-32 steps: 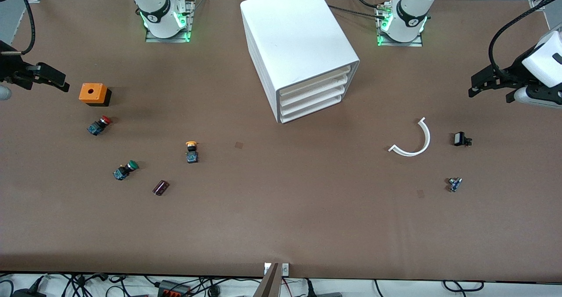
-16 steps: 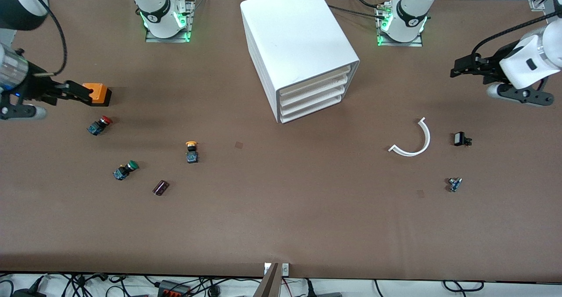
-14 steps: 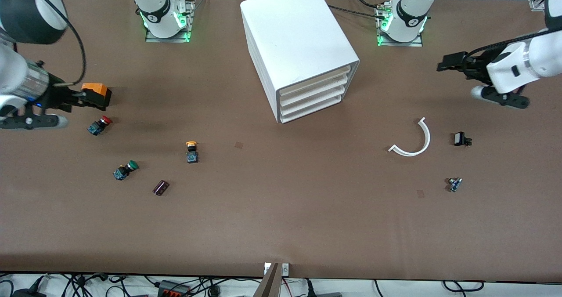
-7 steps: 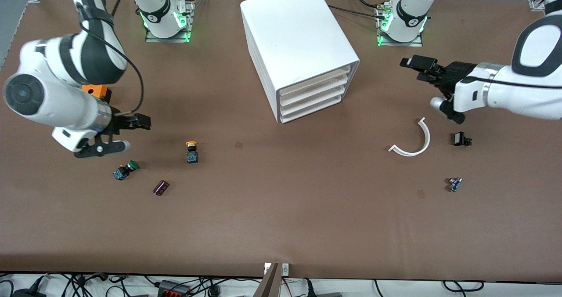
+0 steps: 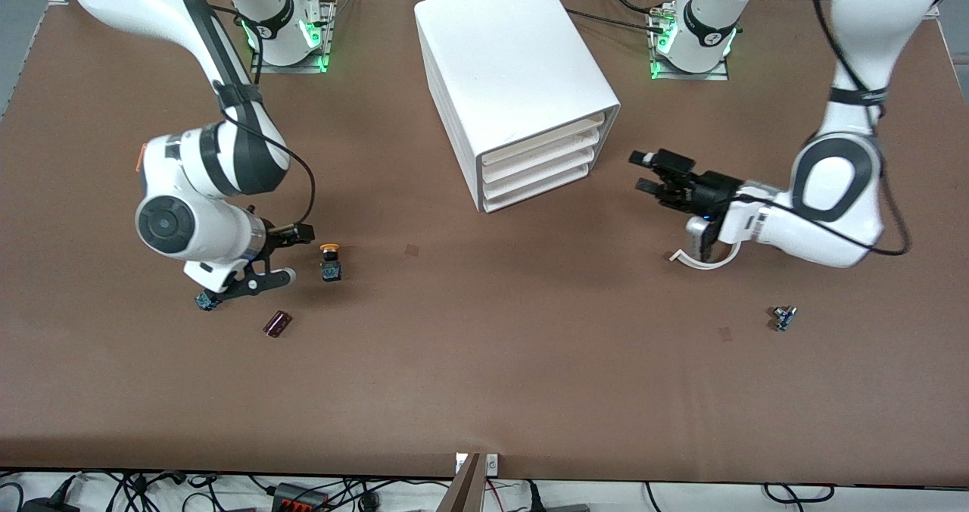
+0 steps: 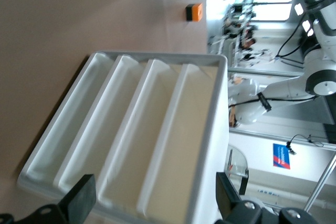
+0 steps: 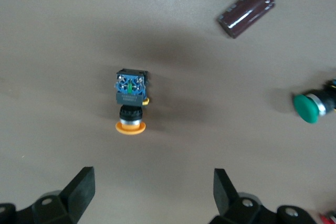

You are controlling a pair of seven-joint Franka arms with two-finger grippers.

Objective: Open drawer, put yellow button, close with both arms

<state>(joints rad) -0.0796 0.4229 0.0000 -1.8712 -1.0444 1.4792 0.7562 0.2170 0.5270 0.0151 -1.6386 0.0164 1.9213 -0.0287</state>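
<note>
The white cabinet stands at the middle of the table with its four drawers shut. The drawer is the uppermost; it also shows in the left wrist view. My left gripper is open and empty over the table in front of the drawers, a short gap away from them; its fingertips frame the drawer fronts. The yellow button lies on its side on the table. My right gripper is open and empty just beside it, toward the right arm's end. The button shows ahead of the open right gripper in the right wrist view.
A dark cylinder lies nearer the front camera than the button. A green-capped button lies mostly under my right hand. A white curved strip lies under my left wrist. A small part lies toward the left arm's end.
Both arms swung in from the table's ends. My right gripper came up beside the yellow button. My left gripper came in front of the cabinet's drawers. Nothing on the table moved.
</note>
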